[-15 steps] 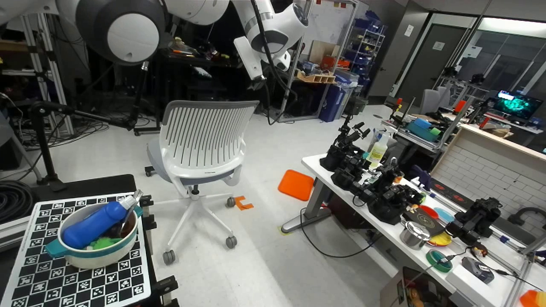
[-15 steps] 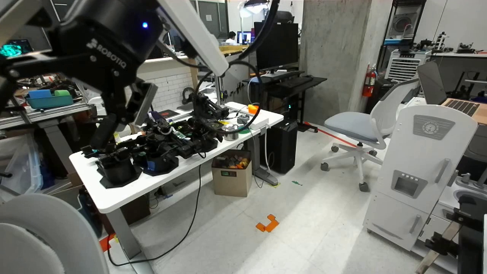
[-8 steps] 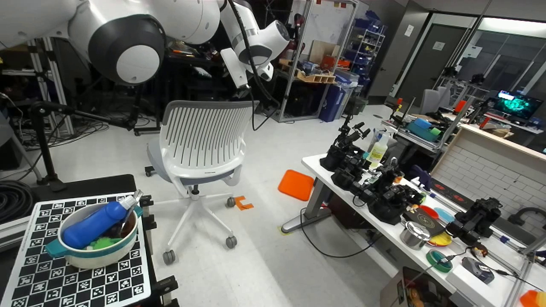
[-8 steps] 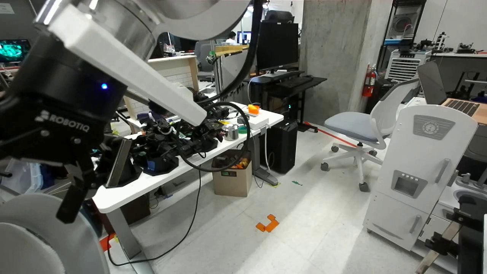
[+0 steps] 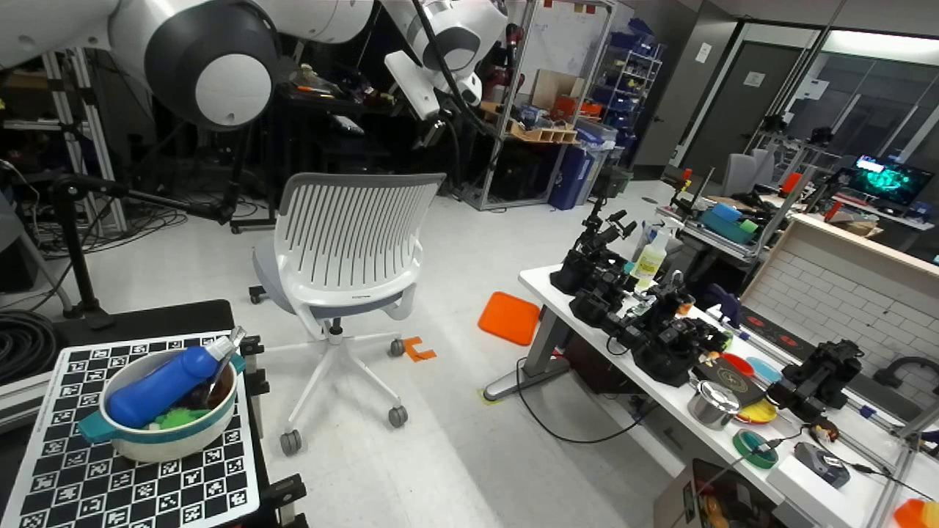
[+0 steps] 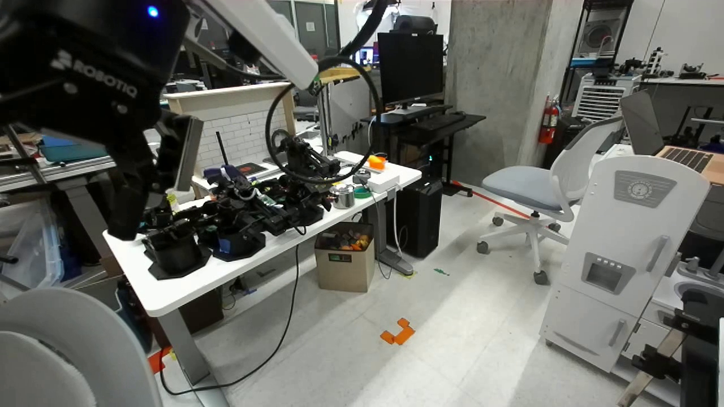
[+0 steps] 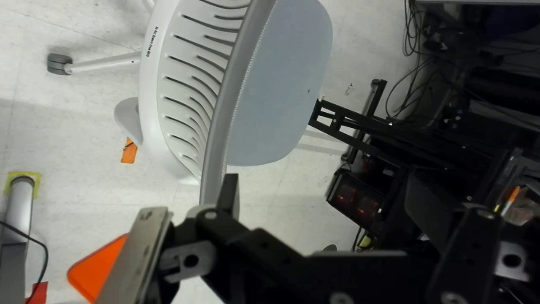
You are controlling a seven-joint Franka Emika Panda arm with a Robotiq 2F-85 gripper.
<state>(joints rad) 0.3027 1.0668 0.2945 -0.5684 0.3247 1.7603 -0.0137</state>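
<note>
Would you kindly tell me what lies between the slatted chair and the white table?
In an exterior view, orange tape lies by the slatted chair, an orange square nearer the white table; the wrist view shows yellow tape at its foot.

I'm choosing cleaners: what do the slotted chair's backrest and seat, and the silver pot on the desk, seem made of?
Backrest: probably molded plastic, satin, judging by its smooth slotted shell.
Seat: likely matte fabric, given its even, dull surface; weave unclear.
Silver pot: looks like polished metal, perhaps steel, from its bright reflections.

Conc. pillar (image 6: pixel 498 85) nr blk desk (image 6: pixel 474 120), pale flr (image 6: pixel 339 367), bright patch (image 6: pixel 452 350)
</note>
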